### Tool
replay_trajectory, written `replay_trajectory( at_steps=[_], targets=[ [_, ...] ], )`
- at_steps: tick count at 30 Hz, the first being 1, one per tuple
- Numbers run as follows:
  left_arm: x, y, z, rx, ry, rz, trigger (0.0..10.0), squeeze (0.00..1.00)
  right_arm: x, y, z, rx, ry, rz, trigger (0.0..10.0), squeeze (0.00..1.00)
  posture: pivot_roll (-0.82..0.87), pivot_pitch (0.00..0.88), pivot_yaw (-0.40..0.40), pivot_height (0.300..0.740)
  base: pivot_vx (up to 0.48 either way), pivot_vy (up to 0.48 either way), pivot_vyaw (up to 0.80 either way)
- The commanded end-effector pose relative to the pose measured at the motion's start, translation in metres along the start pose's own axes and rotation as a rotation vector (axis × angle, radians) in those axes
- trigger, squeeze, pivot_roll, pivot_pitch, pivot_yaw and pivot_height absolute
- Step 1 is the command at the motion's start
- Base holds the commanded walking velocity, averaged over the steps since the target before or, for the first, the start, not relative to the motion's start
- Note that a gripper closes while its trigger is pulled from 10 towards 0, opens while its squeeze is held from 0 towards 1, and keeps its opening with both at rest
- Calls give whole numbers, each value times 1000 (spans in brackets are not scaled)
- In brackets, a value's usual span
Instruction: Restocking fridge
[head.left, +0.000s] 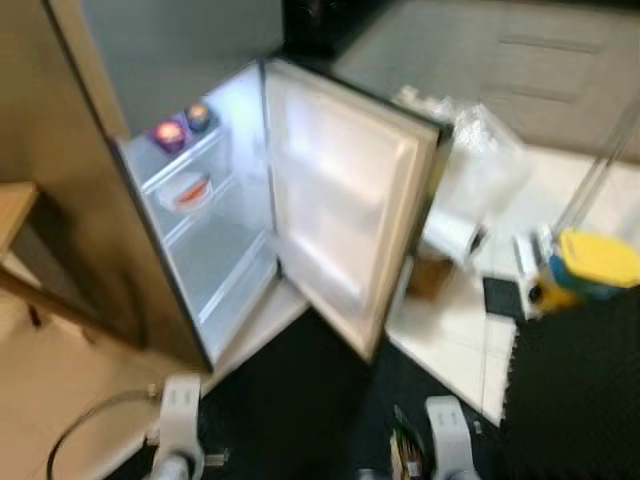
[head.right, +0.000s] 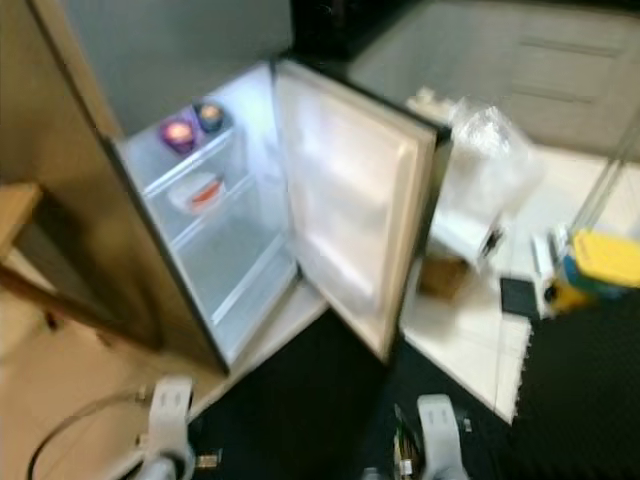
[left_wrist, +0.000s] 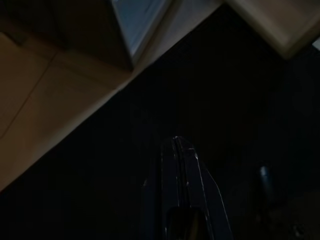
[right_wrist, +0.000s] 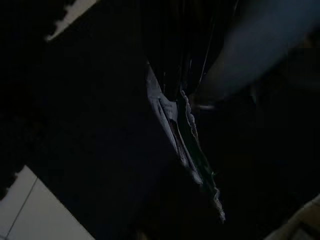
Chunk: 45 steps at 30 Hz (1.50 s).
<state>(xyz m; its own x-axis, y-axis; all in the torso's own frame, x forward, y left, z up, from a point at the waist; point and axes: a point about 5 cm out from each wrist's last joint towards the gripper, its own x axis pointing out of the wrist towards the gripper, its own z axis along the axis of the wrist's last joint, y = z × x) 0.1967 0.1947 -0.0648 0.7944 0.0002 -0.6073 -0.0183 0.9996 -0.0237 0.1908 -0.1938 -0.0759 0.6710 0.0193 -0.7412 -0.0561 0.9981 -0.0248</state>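
The small fridge (head.left: 215, 255) stands open, its white door (head.left: 345, 200) swung out towards me. On the top shelf sit a purple cup (head.left: 168, 133) and a blue cup (head.left: 198, 116); a white bowl with something red (head.left: 190, 190) is on the shelf below. The lower shelves look bare. My right arm (head.left: 447, 432) hangs low in front of the door, and its gripper (right_wrist: 172, 82) is shut on a crinkle-edged packet (right_wrist: 182, 142), also seen as the packet (head.left: 403, 456) beside the wrist. The left gripper (left_wrist: 178, 146) hangs shut with nothing in it over the dark mat.
A wooden table edge (head.left: 15, 215) stands left of the fridge's brown side. Right of the door lie clear plastic bags (head.left: 480, 160), a white box (head.left: 455, 235), a brown box (head.left: 430, 277) and a yellow-lidded container (head.left: 595, 262). A cable (head.left: 85, 425) loops out from my left arm.
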Motion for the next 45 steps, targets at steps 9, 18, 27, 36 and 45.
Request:
replay_trajectory(
  at_steps=[9,18,27,36,45],
  targets=[
    [1,-4,-1,11,11,-5,10000,0,-3,1,-10,-2,26,-1,10000,0,-74,95,-5,740,-153,0,0],
    [1,-2,0,13,10,7,10000,0,-2,0,-8,-9,16,4,10000,0,-69,93,-14,740,0,0,0],
    [0,-1,-1,8,9,4,10000,0,0,2,-3,-12,11,10,10000,0,-64,88,-14,740,216,0,0],
    [0,-2,-1,21,14,-6,10000,0,1,4,2,-12,-1,12,10000,0,-69,83,-6,740,289,0,0],
    [2,-4,2,27,13,-20,10000,0,-1,0,-3,-8,4,1,10000,0,-79,73,4,740,287,0,0]
  ],
)
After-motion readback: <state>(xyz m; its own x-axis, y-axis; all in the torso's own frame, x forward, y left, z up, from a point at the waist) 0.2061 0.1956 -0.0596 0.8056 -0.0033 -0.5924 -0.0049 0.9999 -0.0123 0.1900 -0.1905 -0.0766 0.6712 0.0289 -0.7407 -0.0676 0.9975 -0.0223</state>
